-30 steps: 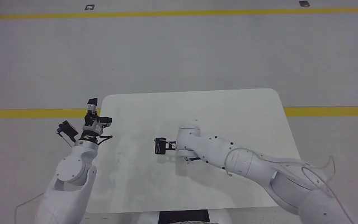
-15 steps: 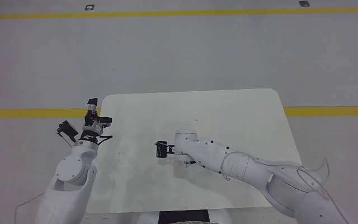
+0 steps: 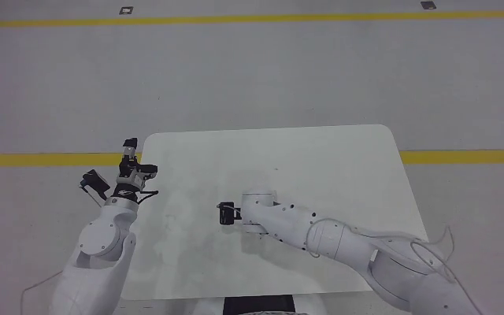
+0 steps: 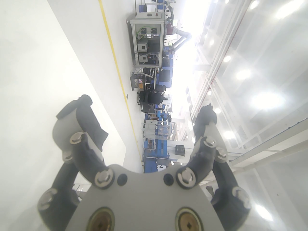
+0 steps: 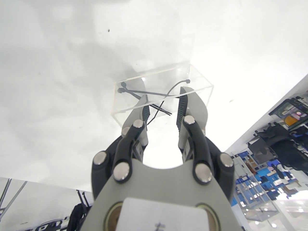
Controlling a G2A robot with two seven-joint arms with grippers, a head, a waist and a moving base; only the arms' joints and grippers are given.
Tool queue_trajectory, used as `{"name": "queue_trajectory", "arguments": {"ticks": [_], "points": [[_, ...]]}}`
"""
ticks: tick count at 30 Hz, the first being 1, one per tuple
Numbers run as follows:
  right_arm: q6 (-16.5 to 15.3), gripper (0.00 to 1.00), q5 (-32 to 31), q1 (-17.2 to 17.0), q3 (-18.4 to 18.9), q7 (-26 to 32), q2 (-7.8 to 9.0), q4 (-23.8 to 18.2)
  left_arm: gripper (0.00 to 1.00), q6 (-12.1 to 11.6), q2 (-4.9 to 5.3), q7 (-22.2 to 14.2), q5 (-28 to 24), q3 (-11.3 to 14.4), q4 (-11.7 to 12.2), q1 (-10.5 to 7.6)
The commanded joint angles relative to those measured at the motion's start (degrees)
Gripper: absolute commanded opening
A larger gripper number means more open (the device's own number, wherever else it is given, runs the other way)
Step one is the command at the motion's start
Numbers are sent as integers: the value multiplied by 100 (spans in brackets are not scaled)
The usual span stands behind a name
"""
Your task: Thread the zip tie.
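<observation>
Black zip ties (image 5: 146,93) lie crossed inside a small clear box (image 5: 199,82) on the white table (image 5: 60,73). My right gripper (image 5: 164,97) hangs open just over the box, one fingertip on each side of the ties' tails, with nothing held between them. In the top view the right gripper (image 3: 225,213) sits low over the table's left-middle part. My left gripper (image 4: 144,110) is open and empty, raised beside the table's left edge and facing the room; in the top view the left gripper (image 3: 134,161) stands off that edge.
The white table (image 3: 315,157) has rounded corners and a bare top around the box. A yellow floor line (image 3: 441,157) runs behind it. Small dark specks (image 5: 109,30) mark the tabletop beyond the box.
My right arm has shifted a little toward the table's near edge, its gripper dropping slightly in the top view. The left arm has stayed still.
</observation>
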Motion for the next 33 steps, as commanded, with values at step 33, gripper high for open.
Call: {"name": "queue_trajectory", "arguments": {"ticks": [33], "points": [[0,0,186,104,0,-7,-35,134,100,0,0,0,0,0,0,0]]}}
